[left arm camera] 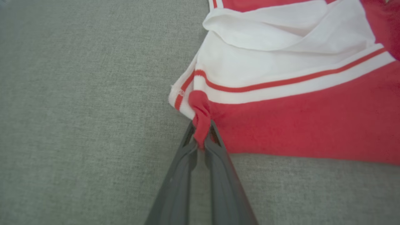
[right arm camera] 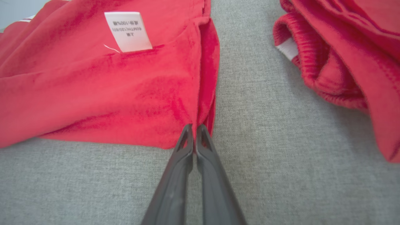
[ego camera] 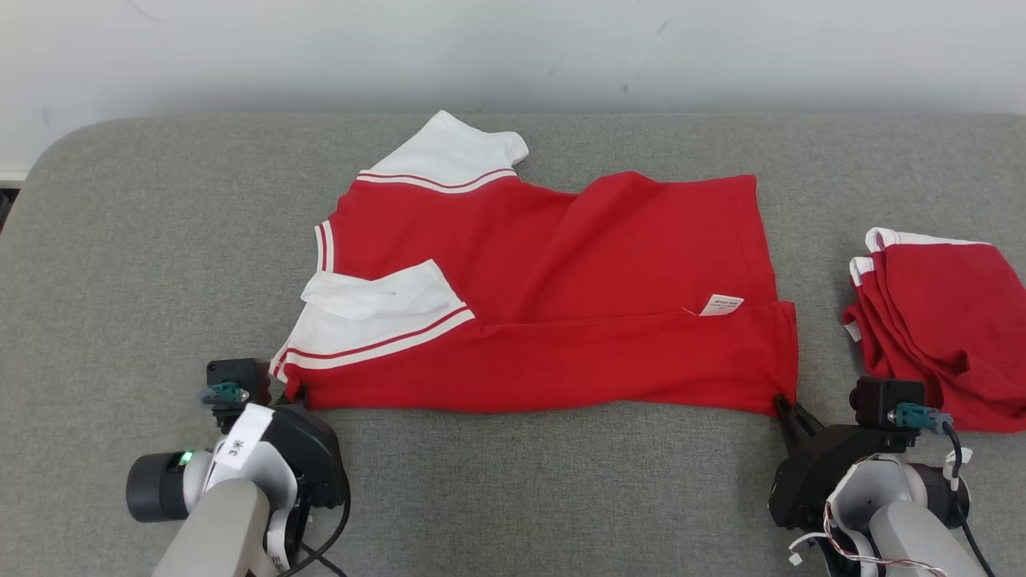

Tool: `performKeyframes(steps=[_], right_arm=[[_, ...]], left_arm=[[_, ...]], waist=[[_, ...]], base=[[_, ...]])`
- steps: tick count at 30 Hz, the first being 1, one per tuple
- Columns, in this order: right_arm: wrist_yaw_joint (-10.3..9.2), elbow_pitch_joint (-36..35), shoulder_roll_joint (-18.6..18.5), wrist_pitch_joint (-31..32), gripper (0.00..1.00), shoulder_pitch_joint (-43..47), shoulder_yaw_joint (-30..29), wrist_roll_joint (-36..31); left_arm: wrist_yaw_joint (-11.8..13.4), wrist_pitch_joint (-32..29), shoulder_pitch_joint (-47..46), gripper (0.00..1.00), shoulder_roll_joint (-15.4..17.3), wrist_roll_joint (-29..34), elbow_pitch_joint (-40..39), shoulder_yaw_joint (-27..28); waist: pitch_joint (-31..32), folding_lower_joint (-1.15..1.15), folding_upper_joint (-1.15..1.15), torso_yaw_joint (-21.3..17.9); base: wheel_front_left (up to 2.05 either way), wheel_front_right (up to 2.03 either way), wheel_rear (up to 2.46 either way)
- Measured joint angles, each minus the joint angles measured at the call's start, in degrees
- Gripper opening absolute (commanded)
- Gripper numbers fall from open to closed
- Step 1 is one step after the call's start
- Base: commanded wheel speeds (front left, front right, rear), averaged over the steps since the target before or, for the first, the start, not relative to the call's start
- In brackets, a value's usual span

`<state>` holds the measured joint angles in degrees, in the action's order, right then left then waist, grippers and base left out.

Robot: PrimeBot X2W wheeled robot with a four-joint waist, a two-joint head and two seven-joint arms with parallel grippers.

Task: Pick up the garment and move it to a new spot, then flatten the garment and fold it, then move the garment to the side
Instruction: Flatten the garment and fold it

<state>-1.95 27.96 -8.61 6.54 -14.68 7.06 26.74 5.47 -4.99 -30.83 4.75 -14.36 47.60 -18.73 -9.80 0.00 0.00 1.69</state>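
Fold step appears in hand. Your left gripper (left arm camera: pixel 202 137) and right gripper (right arm camera: pixel 194 134) each clamp shut on a near corner of the red, white-sleeved knit shirt (ego camera: pixel 545 272). Pull both back toward you to straighten the near edge, then let go.

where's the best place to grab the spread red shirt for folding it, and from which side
By its two near-edge corners, coming in low from the robot's side. The red shirt lies sideways with one long edge facing the robot, so both ends of that edge are exposed on the grey table. The left gripper is shut on the sleeve-end corner, the right gripper on the hem corner.
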Motion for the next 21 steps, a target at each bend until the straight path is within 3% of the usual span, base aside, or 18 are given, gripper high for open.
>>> performKeyframes(steps=[4, 14, 21], right_arm=[[0.55, -0.03, -0.19, -0.26, 0.00, 0.07, -0.27, 0.48], [6.05, -4.11, -2.89, -1.30, 0.00, 7.04, -1.93, 4.14], [7.58, -8.23, -6.24, -1.58, 0.00, 14.02, -2.14, 4.69]], left_arm=[[-0.01, 0.74, 0.05, 0.00, -0.12, -1.46, -0.04, 1.54], [-2.35, 4.65, 6.48, 0.00, -1.05, -6.03, -2.81, 4.45], [-4.54, 6.14, 12.63, 0.00, -0.98, -8.04, -5.53, 4.66]], waist=[[0.19, 0.00, 0.00, 0.08], [2.53, 0.00, 0.00, 0.88], [4.77, 0.00, 0.00, 1.49]], base=[[0.00, 0.00, 0.00], [0.00, 0.00, 0.00], [0.00, 0.00, 0.00]])
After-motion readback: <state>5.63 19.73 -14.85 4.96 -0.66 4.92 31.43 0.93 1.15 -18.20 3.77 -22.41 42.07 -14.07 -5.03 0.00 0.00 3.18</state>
